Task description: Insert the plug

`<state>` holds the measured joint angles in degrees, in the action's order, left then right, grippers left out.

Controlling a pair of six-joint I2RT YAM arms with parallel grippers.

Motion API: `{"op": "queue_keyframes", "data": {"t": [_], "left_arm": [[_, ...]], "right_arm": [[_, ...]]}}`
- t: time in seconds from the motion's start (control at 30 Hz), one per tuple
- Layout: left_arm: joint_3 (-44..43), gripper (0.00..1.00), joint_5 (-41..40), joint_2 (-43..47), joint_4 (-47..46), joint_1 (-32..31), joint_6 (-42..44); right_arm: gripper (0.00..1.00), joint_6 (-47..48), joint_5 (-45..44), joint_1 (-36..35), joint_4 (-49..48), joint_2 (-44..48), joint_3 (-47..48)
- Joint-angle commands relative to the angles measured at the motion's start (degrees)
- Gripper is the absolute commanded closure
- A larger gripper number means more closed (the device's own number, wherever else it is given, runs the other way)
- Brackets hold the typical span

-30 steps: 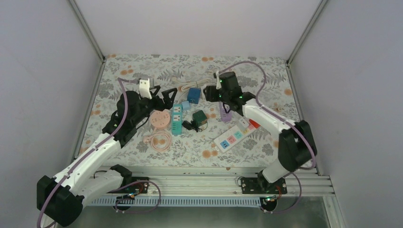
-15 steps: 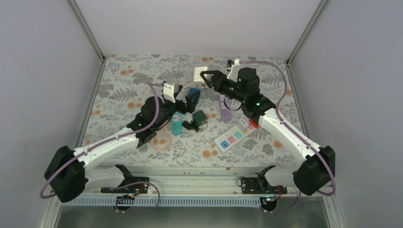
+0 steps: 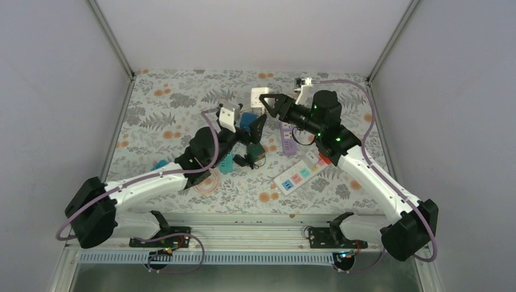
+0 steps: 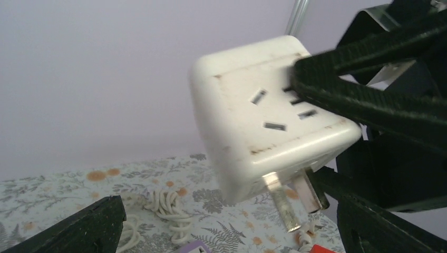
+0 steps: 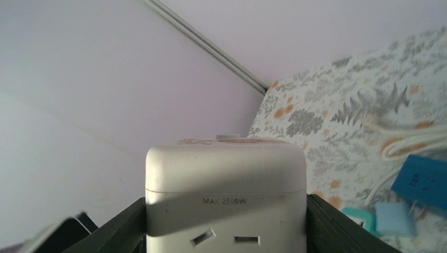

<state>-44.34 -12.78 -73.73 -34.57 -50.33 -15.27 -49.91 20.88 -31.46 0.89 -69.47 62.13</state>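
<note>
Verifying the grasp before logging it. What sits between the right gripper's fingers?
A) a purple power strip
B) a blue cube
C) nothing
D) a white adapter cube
D: the right wrist view shows the white adapter clamped between the fingers of the right gripper.

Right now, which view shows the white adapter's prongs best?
Left wrist: the white adapter fills the frame, its prongs clear beneath it. Right wrist shows only its socket face; top external shows it tiny, prongs unreadable.
</note>
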Motion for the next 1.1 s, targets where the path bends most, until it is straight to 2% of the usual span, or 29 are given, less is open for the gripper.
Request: {"op": "queue_keyframes", "data": {"t": [0.0,0.1,0.23,0.47,0.63,0.9,1.07], "left_arm": [[0.84,0.00,-1.00,7.08,5.43,0.32,-4.18],[-2.65,0.00,2.74,10.95,17.47,1.75,-7.85],[-13.69,0.00,10.26,11.67,35.73,5.40,-10.13],[-31.10,0.00,21.11,4.86,56.94,9.05,-7.58],[-36.35,0.00,32.15,-0.99,61.59,11.44,-6.94],[-34.96,0.01,43.82,-3.58,61.00,13.33,-8.05],[-33.89,0.10,49.96,-4.16,58.10,14.62,-11.55]], "right_arm": [[0.53,18.51,-1.42,-0.06,-3.94,2.66,0.24],[0.53,32.75,1.81,-0.06,-4.88,2.90,-0.36],[0.53,46.08,5.48,-0.12,-4.04,3.13,-1.04],[0.57,58.08,9.33,-0.14,-2.64,3.50,-2.59],[0.56,62.47,12.23,-0.54,-5.04,4.96,-5.07],[0.56,66.51,10.37,-0.97,-4.25,5.42,-6.31],[0.56,67.22,11.72,-1.09,-4.78,6.44,-7.80]]}}
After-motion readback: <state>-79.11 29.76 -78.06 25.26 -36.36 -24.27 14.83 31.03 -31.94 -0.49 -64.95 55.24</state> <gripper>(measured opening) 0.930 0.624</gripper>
